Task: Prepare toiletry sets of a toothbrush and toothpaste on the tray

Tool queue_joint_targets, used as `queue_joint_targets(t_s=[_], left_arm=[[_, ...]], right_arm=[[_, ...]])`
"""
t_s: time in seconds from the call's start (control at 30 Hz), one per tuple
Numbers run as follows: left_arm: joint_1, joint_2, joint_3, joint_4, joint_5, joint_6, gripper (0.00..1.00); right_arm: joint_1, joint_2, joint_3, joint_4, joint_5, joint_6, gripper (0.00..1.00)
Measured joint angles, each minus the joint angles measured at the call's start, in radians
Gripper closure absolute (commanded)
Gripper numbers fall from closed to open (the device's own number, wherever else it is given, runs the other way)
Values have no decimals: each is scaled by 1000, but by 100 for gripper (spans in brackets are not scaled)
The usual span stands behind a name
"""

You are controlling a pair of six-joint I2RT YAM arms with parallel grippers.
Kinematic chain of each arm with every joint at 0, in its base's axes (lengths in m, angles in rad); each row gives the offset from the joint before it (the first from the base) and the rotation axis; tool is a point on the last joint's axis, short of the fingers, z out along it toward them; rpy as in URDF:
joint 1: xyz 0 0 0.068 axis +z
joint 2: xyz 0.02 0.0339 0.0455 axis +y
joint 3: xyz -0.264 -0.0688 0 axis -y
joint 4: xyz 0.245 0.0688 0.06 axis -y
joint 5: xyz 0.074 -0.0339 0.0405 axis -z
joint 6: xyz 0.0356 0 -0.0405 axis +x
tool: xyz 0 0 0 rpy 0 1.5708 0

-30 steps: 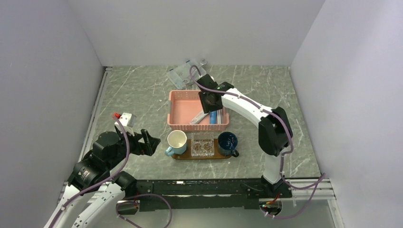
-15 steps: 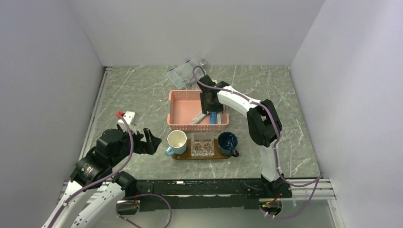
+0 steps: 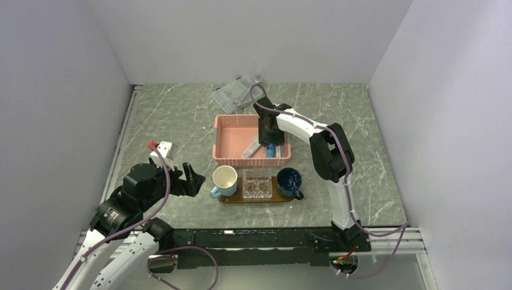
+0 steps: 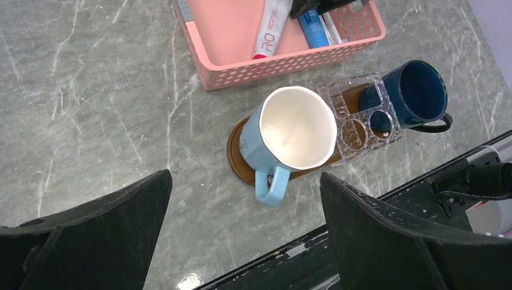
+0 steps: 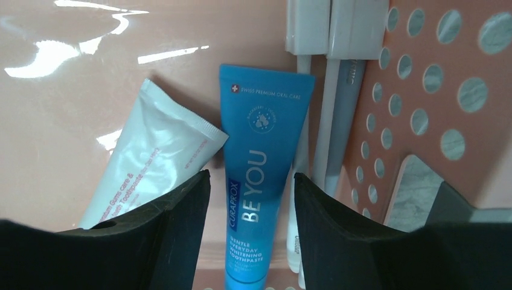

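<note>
The bright blue toothpaste tube [image 5: 262, 181] lies in the pink basket [image 3: 232, 142]. My right gripper [image 5: 250, 229] is open and low over this tube, one finger on each side. A paler toothpaste tube [image 5: 145, 163] lies to its left, and white and grey toothbrushes [image 5: 338, 121] lie to its right by the basket wall. The dark-brown oval tray [image 3: 284, 197] lies in front of the basket. My left gripper [image 3: 190, 180] is open and empty, left of the tray. The left wrist view shows the tray [image 4: 238, 160] and the blue tube [image 4: 313, 27].
On the tray stand a light blue mug [image 3: 224, 180], a clear holder with holes [image 3: 258, 184] and a dark blue mug [image 3: 290, 181]. A clear plastic box [image 3: 232, 93] lies behind the basket. The basket's perforated wall [image 5: 435, 72] is close on my right gripper's right.
My right gripper has swung in and dropped into the right end of the basket, over the blue tube. My left gripper has barely moved.
</note>
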Motion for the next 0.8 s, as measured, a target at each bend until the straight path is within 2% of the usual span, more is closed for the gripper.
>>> queue_joint_targets(t_s=[0.27, 0.47, 0.8], left_arm=[[0, 3, 0, 0, -1, 0, 1], [0, 5, 0, -1, -5, 0, 1], [0, 5, 0, -1, -8, 0, 1]], right_arm=[[-8, 29, 17, 21, -32, 12, 58], [-8, 36, 24, 21, -40, 11, 75], [-8, 36, 32, 44, -57, 6, 80]])
